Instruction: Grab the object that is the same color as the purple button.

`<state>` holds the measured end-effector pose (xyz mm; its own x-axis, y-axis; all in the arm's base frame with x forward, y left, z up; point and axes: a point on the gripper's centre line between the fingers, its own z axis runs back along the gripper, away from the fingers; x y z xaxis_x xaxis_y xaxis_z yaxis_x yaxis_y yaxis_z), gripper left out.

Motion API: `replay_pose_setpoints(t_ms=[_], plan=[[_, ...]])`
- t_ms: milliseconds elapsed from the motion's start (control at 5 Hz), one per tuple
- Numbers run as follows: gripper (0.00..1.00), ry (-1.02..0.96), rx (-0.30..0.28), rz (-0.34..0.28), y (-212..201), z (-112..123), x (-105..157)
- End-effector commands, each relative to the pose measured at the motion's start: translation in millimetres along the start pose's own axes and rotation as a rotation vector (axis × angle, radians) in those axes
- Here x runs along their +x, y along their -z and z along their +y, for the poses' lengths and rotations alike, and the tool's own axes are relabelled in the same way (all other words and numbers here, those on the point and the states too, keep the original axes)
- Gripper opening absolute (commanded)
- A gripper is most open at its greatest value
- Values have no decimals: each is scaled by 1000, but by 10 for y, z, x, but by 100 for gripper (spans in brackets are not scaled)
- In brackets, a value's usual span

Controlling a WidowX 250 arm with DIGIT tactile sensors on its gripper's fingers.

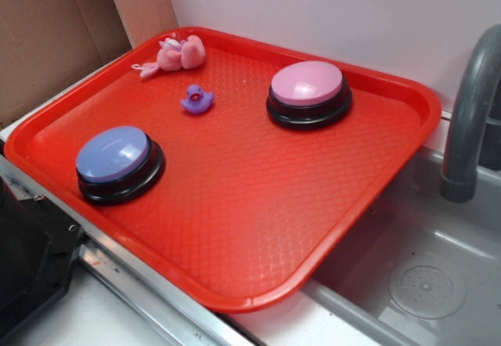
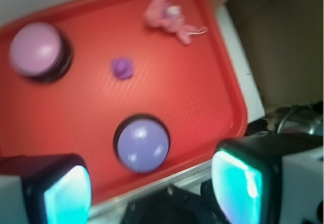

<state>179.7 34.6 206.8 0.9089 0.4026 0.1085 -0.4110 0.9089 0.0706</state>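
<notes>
Nearest the wrist lens, two fingers spread wide and empty at the frame's bottom corners, gripper hovering over the red tray edge near the purple button. Nothing grasped yet; task barely begun, by the look of it. Purple duck sitting untouched mid-tray, upper centre of the wrist view, between the pink button at upper left and the pink plush toy at top. Left to do: travel over the duck, descend, close, lift.
</notes>
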Motion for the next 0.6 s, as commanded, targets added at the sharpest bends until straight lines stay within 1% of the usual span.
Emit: replay_pose_setpoints(t_ms=[0,200,400], plan=[[100,-292,74,-8,412,105,299],[100,-350,114,-24,647,87,373],[100,-360,187,-73,911,41,436]])
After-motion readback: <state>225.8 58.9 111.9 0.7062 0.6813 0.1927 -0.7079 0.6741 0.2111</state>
